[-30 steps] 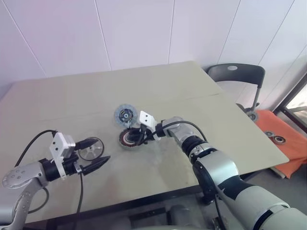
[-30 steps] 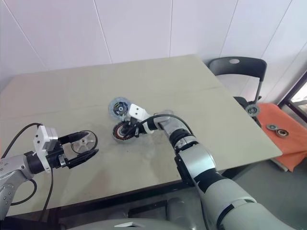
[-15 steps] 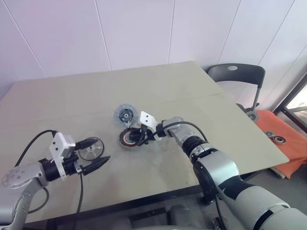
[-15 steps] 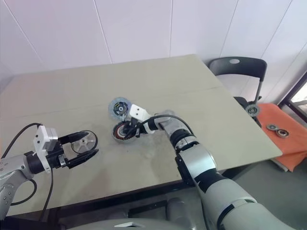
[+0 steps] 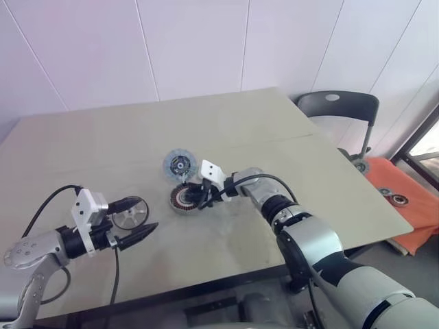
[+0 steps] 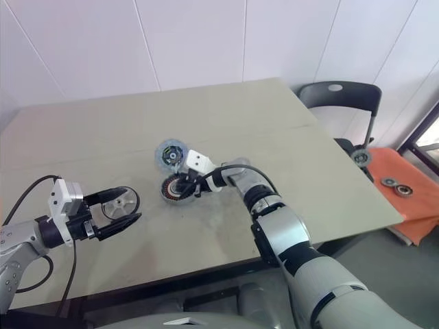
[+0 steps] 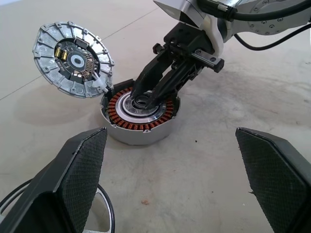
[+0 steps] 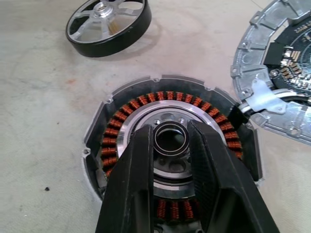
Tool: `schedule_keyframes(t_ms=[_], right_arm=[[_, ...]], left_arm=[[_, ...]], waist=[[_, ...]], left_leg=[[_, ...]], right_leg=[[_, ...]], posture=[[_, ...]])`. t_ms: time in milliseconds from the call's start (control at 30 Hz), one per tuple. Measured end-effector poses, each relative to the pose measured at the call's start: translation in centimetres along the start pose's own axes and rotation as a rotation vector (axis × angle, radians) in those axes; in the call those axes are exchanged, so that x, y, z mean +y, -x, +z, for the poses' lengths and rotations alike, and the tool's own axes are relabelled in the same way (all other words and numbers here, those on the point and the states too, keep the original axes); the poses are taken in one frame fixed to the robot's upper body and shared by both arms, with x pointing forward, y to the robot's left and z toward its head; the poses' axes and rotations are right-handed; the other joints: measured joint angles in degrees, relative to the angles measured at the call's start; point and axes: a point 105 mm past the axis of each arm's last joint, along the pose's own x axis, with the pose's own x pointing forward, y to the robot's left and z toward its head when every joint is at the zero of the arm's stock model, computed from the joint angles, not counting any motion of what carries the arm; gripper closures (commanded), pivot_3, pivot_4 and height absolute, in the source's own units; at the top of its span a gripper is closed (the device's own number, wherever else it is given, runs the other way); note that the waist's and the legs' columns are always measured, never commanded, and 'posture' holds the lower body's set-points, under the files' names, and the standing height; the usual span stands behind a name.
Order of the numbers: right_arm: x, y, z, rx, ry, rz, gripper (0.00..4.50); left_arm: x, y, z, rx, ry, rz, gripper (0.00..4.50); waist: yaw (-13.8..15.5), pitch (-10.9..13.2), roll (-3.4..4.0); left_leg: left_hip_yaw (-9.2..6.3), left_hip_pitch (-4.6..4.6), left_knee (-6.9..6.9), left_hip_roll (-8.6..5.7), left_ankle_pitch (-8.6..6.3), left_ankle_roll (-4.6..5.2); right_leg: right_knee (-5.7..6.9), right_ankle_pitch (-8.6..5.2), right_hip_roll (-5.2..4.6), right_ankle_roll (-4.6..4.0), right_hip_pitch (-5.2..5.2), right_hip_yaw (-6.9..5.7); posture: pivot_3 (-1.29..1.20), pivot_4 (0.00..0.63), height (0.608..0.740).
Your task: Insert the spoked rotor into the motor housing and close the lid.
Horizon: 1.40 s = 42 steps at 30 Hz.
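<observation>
Right pincer (image 8: pixel 171 145) grips one motor housing (image 8: pixel 97 141) hub.

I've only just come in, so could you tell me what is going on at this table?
The right gripper is over the open motor housing, its fingers closed on a small metal ring at the centre. The lid is swung back at the housing's edge. The spoked rotor lies on the table, not yet inserted, by the open, empty left gripper.
</observation>
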Motion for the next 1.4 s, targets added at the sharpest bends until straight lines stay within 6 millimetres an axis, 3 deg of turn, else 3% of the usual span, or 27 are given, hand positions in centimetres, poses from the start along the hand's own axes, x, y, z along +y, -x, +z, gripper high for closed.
schedule_keyframes(t_ms=[100, 533, 1000, 1200, 1400], right_arm=[[0.0, 0.0, 0.0, -0.001, -0.002, 0.002, 2.54], [0.1, -0.1, -0.2, 0.0, 0.002, -0.002, 2.54], [-0.1, 1.0, 0.3, -0.089, -0.154, 0.031, 2.54], [-0.3, 1.7, 0.0, -0.093, -0.174, 0.034, 4.49], [0.1, 1.6, -0.1, -0.081, -0.169, 0.066, 4.49]], left_arm=[[0.0, 0.0, 0.0, 0.0, 0.0, 0.0, 0.0], [0.0, -0.1, 0.1, -0.003, -0.001, 0.003, 0.0], [0.3, -0.1, -0.1, -0.003, 0.007, 0.003, 0.0], [0.4, -0.1, -0.2, -0.002, 0.011, 0.003, 0.0], [0.4, -0.3, 0.0, -0.004, 0.002, 0.003, 0.0]], waist=[[0.0, 0.0, 0.0], [0.0, 0.0, 0.0], [0.0, 0.0, 0.0], [0.0, 0.0, 0.0], [0.0, 0.0, 0.0]], left_leg=[[0.0, 0.0, 0.0, 0.0, 0.0, 0.0], [0.0, 0.02, 0.0, 0.0, 0.0, 0.0], [0.0, 0.0, -0.02, 0.0, 0.0, 0.0], [0.0, 0.0, -0.02, 0.0, 0.0, 0.0], [0.0, 0.0, -0.02, 0.0, 0.0, 0.0]], right_leg=[[0.0, 0.0, 0.0, 0.0, 0.0, 0.0], [0.0, 0.0, 0.0, -0.01, 0.02, 0.0], [0.0, 0.0, 0.0, 0.0, 0.0, 0.0], [-0.01, 0.0, 0.01, 0.0, -0.01, 0.0], [-0.01, 0.0, 0.01, 0.0, -0.01, 0.0]], posture=[[0.0, 0.0, 0.74], [0.0, 0.0, 0.74], [0.0, 0.0, 0.74], [0.0, 0.0, 0.74], [0.0, 0.0, 0.74]])
